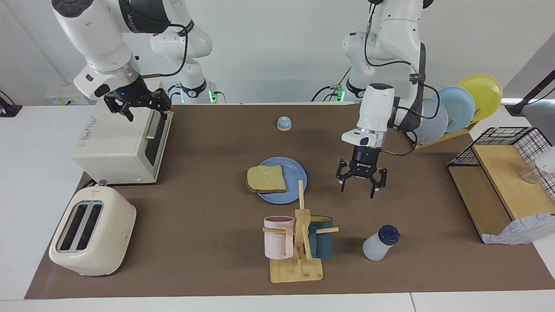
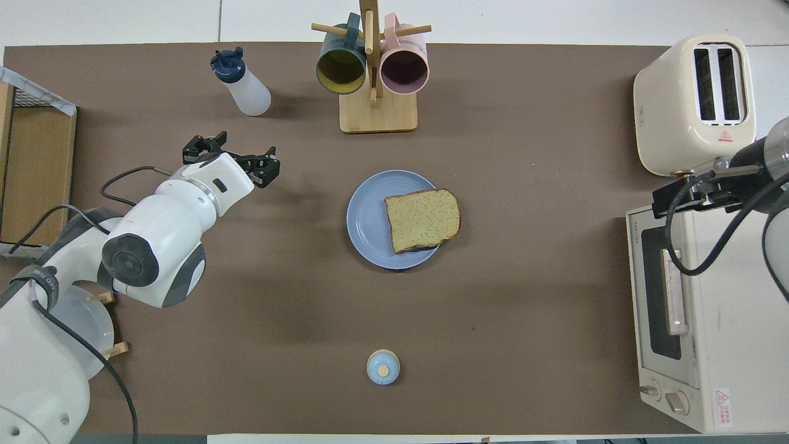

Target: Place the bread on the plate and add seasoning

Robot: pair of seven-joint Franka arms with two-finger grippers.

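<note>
left hand (image 1: 361,184) spread, empty, above bench between plate (image 1: 296,172) and seasoning bottle (image 1: 380,243) | right hand (image 1: 136,105) spread, waiting over toaster oven (image 1: 117,145) | bread (image 1: 266,178) on plate | next: grip bottle low, keep upright

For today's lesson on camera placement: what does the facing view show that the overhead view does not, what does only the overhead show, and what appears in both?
Only the facing view shows the yellow plate in the rack.

Only the overhead view looks down into the mugs.

Both show the bread on the plate, the seasoning standing alone, and the open, empty left gripper.
</note>
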